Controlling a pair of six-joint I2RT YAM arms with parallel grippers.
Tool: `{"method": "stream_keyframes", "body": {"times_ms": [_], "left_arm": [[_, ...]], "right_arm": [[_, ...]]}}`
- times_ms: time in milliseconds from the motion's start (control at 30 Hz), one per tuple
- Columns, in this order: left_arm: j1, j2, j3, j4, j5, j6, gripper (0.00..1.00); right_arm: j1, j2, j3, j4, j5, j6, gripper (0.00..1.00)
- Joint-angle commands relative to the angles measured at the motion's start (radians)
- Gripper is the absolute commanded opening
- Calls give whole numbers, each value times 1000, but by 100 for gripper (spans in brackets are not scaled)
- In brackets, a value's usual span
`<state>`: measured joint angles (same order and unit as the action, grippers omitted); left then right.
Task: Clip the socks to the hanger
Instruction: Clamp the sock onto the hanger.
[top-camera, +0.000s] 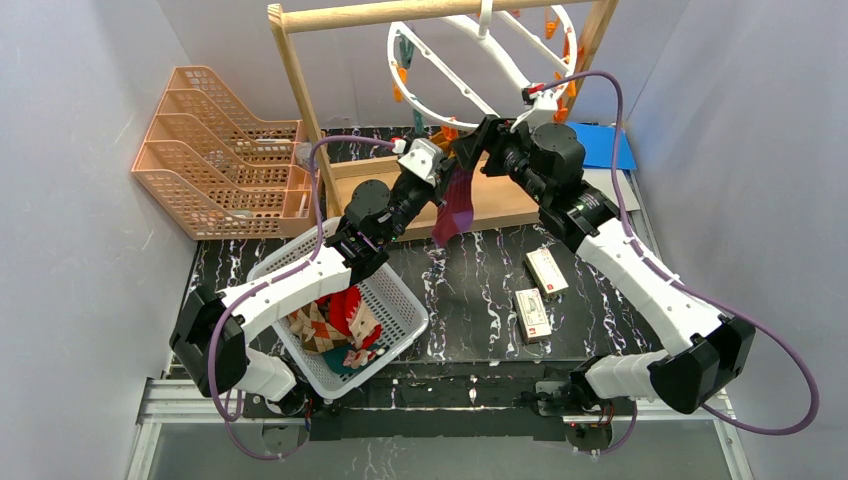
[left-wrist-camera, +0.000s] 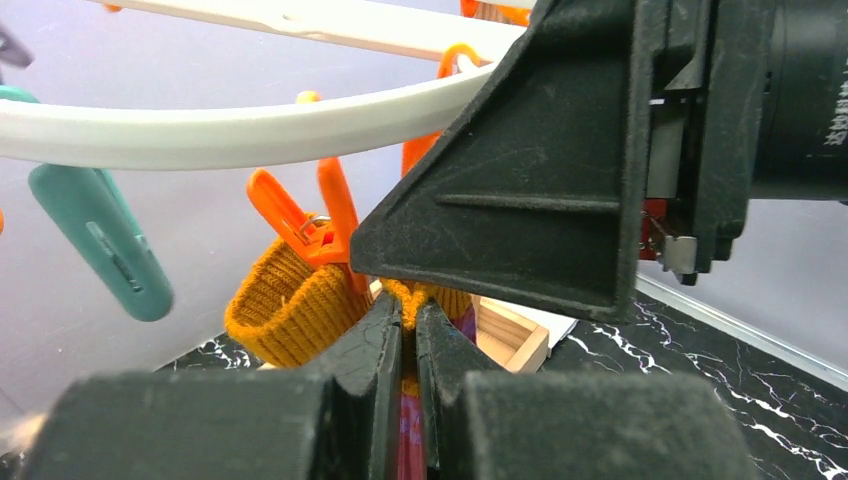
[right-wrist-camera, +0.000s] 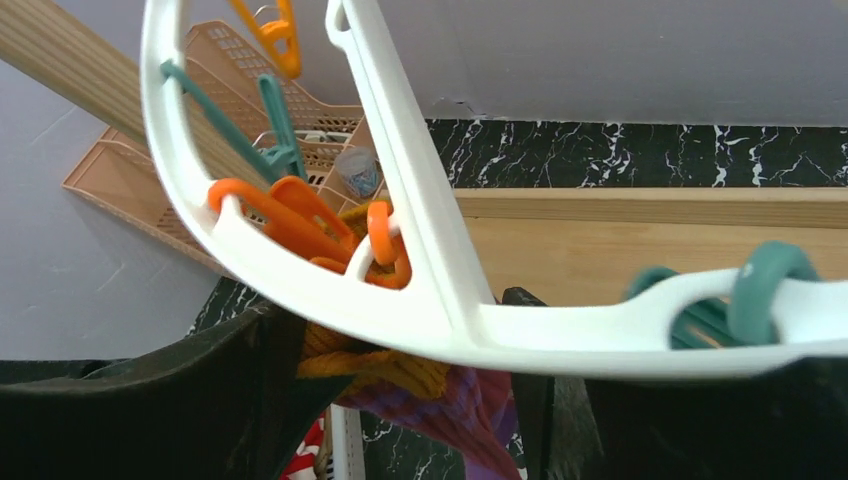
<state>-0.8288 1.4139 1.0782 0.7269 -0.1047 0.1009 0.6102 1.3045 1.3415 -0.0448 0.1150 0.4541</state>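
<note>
Two arms meet under one round white hanger (right-wrist-camera: 420, 230), which hangs on the wooden rack (top-camera: 298, 90). One maroon-purple sock (top-camera: 455, 205) dangles between them. Three more socks lie in the white basket (top-camera: 398, 297): an argyle sock (top-camera: 318, 325), a red striped sock (top-camera: 352, 312) and a teal sock (top-camera: 343, 363) that is mostly buried. Two small boxes (top-camera: 546, 272) (top-camera: 532, 313) lie on the marbled table (top-camera: 480, 290).

The left wrist view shows the left gripper (left-wrist-camera: 408, 320). Its jaws are nearly together and pinch the sock's orange cuff (left-wrist-camera: 290, 310), just under an orange clip (left-wrist-camera: 325, 215) and near one teal clip (left-wrist-camera: 100, 240). The clip's tip touches the cuff, but whether it bites cannot be told.

The right wrist view shows the right gripper's fingers (right-wrist-camera: 180, 400) set wide apart. They straddle the hanger's rim and the cuff and grip nothing.

From above, the grippers partly hide the cuff and clip. The rack's top is partly cut off.
</note>
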Motion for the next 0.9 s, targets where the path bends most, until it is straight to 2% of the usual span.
{"method": "stream_keyframes", "body": {"times_ms": [0, 167, 367, 500, 667, 867], "left_arm": [[-5, -20, 30, 14, 4, -14, 2], [-4, -28, 29, 4, 22, -26, 9], [-5, -36, 25, -10, 49, -41, 16], [-5, -45, 22, -20, 55, -47, 21], [-4, -60, 17, -23, 65, -58, 27], [-4, -77, 4, -28, 66, -76, 33]], "right_arm": [[-2, -57, 62, -2, -45, 16, 82], [-1, -86, 96, -77, -40, 30, 89], [-2, -164, 83, -139, -14, 31, 90], [-2, -214, 78, -237, -3, 5, 89], [-1, -305, 9, -306, 1, -5, 89], [-1, -398, -87, -310, -28, -8, 88]]}}
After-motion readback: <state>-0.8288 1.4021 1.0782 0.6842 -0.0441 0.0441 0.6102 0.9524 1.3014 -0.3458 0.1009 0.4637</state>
